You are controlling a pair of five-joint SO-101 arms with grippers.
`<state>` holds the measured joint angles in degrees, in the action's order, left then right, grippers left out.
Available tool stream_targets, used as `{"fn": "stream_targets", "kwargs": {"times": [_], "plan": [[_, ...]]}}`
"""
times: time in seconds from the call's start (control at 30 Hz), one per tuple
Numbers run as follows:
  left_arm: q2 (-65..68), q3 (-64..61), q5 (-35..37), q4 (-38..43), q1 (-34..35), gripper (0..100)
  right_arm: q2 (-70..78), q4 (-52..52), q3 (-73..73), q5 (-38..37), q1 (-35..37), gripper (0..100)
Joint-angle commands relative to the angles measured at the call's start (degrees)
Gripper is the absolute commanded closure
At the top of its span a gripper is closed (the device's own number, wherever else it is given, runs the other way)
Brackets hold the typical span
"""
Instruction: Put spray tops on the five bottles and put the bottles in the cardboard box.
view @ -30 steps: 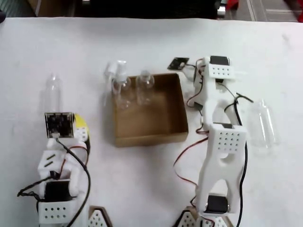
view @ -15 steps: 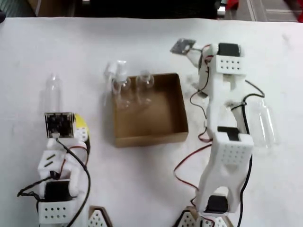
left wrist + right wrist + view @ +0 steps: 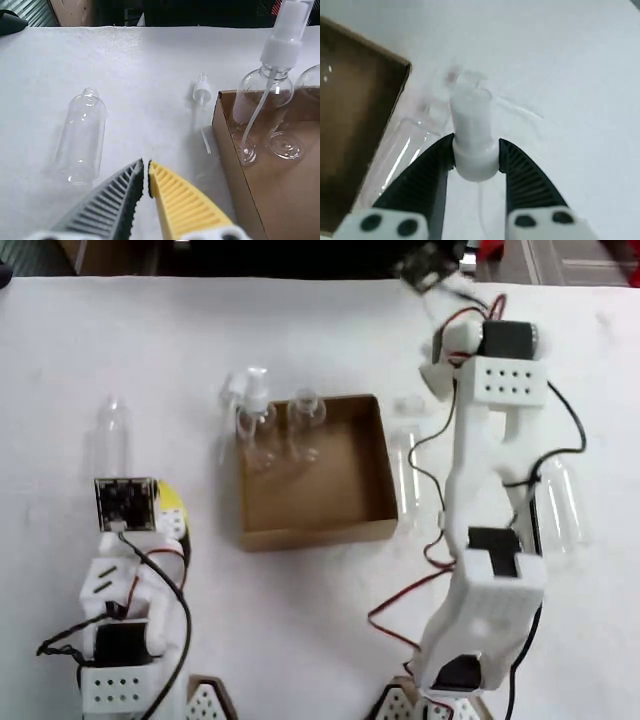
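Right tool (image 3: 476, 145) clenches a spray top (image 3: 472, 117) beside the cardboard box (image 3: 355, 100); a tilted top could miss the neck of the bottle (image 3: 402, 147).

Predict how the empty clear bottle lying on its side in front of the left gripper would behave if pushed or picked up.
The bottle is round and lies on its side, so a sideways push would probably roll it. It looks empty and thin-walled, so it is likely light and may flex when squeezed. Its smooth surface might slip.
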<state>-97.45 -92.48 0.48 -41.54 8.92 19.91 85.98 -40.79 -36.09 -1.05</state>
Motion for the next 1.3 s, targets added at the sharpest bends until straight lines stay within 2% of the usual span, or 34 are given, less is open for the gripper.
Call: {"fn": "stream_targets", "kwargs": {"times": [0.0, 0.23, 0.53, 0.7, 0.83, 1.0, 1.27], "plan": [[-0.2, 3.1, 0.2, 0.1, -1.0, 98, -8.7, -1.4, -2.6, 9.1, 0.3, 98.1], [-0.2, 3.2, 0.2, 0.0, -1.0, 98, -17.0, -0.8, -2.0, 20.0, 0.2, 98.1], [-0.2, 3.2, 0.2, -0.1, -1.0, 98, -27.8, 5.8, -2.0, 32.4, 1.4, 98.1], [-0.2, 3.1, 0.2, -0.1, -1.0, 98, -32.9, 12.4, -1.9, 36.8, 5.8, 98.1], [-0.2, 3.1, 0.2, 0.0, -1.0, 98, -34.8, 11.5, 1.7, 40.4, 11.6, 98.1], [-0.2, 3.1, 0.2, 0.0, -1.0, 98, -34.2, 0.8, 12.9, 41.9, 16.9, 98.1], [-0.2, 3.1, 0.2, 0.0, -0.9, 98, -38.3, -30.7, 39.1, 41.9, 17.8, 98.1]]}}
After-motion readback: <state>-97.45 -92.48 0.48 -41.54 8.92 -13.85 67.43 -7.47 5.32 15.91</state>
